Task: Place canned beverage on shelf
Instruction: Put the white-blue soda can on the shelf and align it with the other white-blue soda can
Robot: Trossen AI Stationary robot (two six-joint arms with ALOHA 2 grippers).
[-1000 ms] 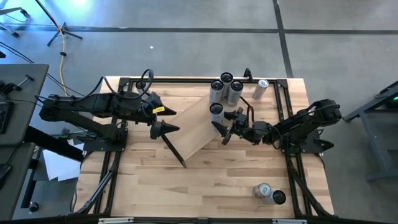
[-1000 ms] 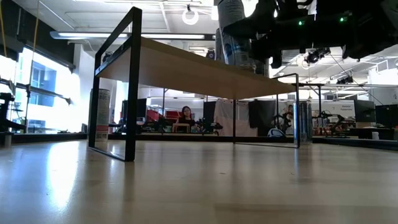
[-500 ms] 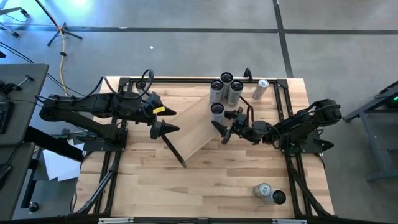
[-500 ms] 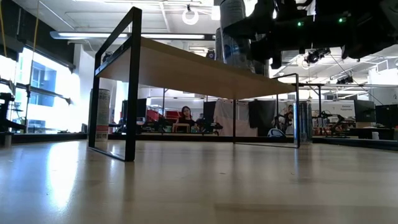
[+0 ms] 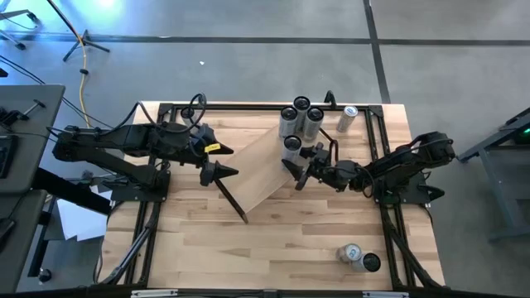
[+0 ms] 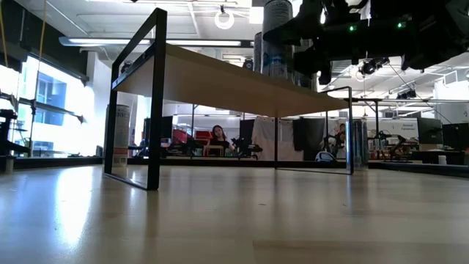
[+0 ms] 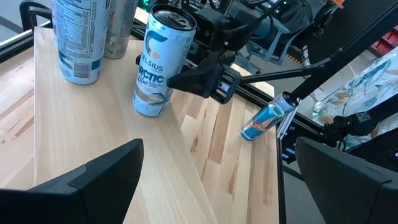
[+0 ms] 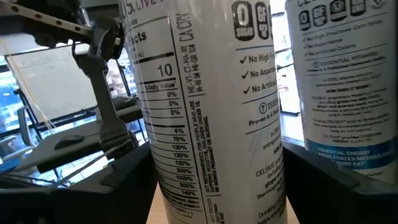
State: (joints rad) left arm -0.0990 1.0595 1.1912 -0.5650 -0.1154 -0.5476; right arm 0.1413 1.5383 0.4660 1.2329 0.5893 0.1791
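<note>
While right gripper (image 5: 299,171) jaws clasp can (image 5: 291,146) on shelf (image 5: 263,170), base hidden, left gripper (image 5: 217,173) jaws spread

Right arm stretched in from the table's right side, wrist low, right gripper (image 5: 296,169) with fingers closed around a can (image 7: 159,59). Left arm bent at the left side, left gripper (image 5: 225,171) with fingers spread apart, holding nothing.

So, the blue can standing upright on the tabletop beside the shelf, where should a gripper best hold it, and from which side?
Probably across its round body, near mid-height, coming in from the side. The blue can stands upright on the tabletop by the black frame rail, so fingers should straddle its width, jaws crosswise to its long axis. The rail crowds one side, so approach may be tight.
</note>
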